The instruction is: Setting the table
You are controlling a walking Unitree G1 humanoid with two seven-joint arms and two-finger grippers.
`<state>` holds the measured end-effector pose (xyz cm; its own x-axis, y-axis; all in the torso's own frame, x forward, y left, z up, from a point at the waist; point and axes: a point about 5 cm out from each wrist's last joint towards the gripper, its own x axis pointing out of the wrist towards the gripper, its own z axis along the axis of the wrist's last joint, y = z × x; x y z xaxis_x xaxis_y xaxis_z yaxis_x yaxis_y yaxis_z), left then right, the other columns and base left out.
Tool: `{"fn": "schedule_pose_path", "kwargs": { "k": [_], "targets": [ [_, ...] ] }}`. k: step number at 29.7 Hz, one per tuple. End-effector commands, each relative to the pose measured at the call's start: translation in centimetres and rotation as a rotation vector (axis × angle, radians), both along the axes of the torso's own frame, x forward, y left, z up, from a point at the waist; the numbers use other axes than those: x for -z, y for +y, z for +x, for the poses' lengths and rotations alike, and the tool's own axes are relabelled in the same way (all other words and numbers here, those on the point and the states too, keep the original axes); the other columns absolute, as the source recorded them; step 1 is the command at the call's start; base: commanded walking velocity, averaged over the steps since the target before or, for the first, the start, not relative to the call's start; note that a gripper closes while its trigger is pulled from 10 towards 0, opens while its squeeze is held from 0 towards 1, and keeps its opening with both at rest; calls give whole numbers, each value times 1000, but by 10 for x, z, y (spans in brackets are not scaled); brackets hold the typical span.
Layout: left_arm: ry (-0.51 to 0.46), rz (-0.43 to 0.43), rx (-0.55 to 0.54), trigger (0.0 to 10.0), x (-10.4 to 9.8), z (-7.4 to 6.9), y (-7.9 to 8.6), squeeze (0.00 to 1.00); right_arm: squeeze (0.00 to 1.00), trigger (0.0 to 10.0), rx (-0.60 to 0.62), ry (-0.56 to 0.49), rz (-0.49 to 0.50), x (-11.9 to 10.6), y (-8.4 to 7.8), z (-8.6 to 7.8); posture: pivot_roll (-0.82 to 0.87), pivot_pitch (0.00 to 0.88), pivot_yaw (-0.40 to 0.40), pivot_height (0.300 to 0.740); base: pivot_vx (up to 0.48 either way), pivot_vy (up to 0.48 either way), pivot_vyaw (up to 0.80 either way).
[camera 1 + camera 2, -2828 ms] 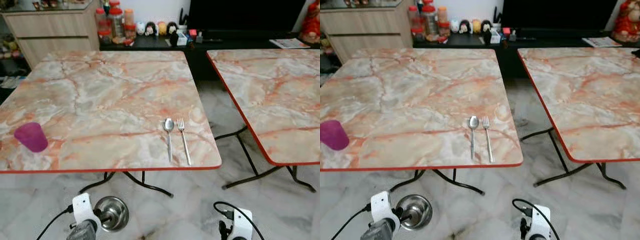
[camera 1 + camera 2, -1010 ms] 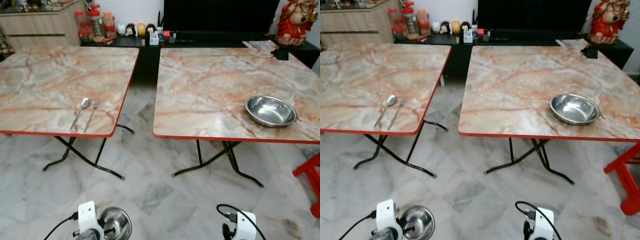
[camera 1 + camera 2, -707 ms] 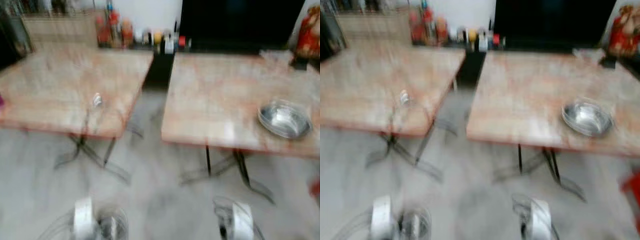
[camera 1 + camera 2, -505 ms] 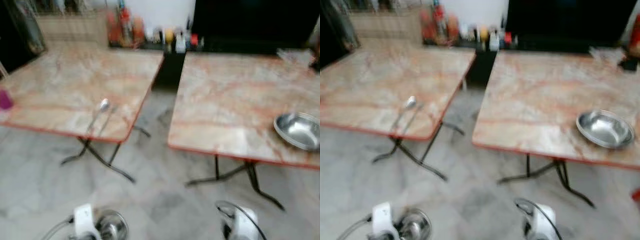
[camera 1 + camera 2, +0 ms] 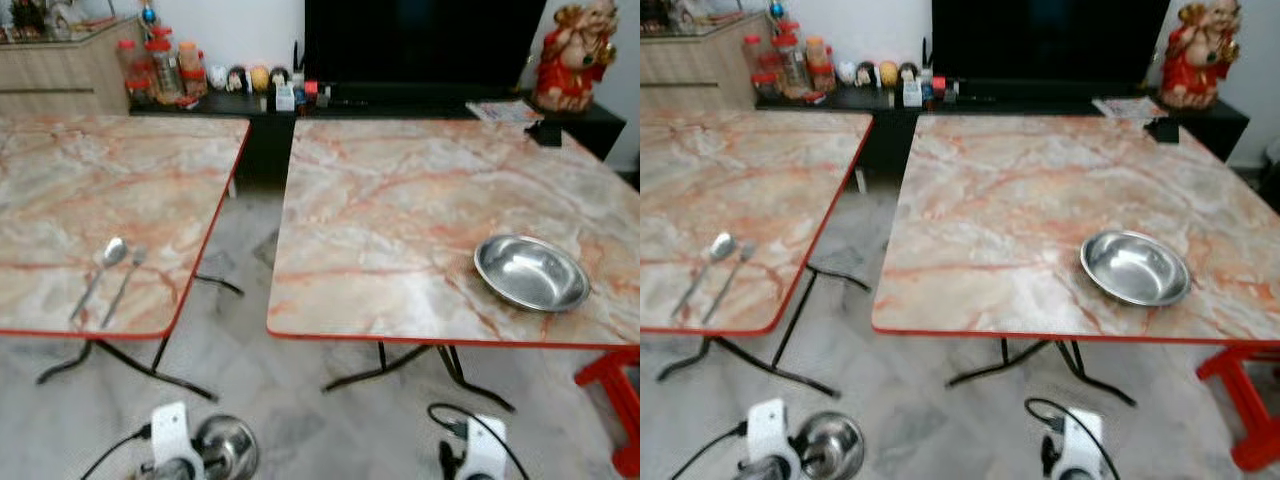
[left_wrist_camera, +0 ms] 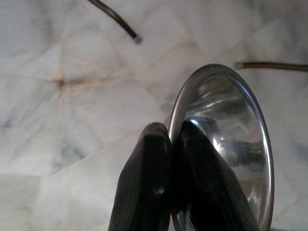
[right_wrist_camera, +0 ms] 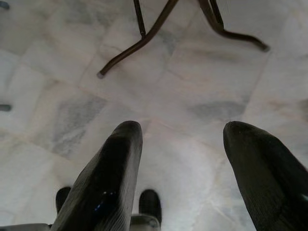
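The left gripper stays pinched on a steel bowl's rim; the right gripper gapes wide, empty, over the floor. The view has swung rightward.

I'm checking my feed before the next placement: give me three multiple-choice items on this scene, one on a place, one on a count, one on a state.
1. Where do the spoon and fork lie?
A. Near the front edge of the left table
B. In the bowl on the right table
C. On the floor

2. How many steel bowls can be seen?
A. One
B. Two
C. Three

3. What state is the left end effector in?
A. Open and empty
B. Shut on a spoon
C. Shut on the rim of a steel bowl

Answers:
1. A, the two lie side by side by that table's red edge.
2. B, one bowl on the right table and one held bowl low over the floor.
3. C, the left wrist view shows both fingers pinching the rim; the right end effector is open.
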<state>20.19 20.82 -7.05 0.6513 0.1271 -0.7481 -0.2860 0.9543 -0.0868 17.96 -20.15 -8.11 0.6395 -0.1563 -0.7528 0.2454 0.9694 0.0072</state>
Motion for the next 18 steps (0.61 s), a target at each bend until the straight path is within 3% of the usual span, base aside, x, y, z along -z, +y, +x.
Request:
{"fn": "schedule_pose_path", "kwargs": {
  "k": [1,15,18],
  "targets": [
    [15,4,40,10000,3,-2,-8,0,0,10000,16,16,-4,2,-6,-6,-34,0,-20,740,0,-244,0],
    [14,12,57,10000,1,1,-6,0,0,10000,-6,9,-20,1,-5,-3,-45,0,-13,740,0,-270,0],
    [14,12,55,10000,1,1,-6,0,0,10000,0,24,-33,2,-6,-5,-48,0,-13,740,0,-345,515]
  ]
}}
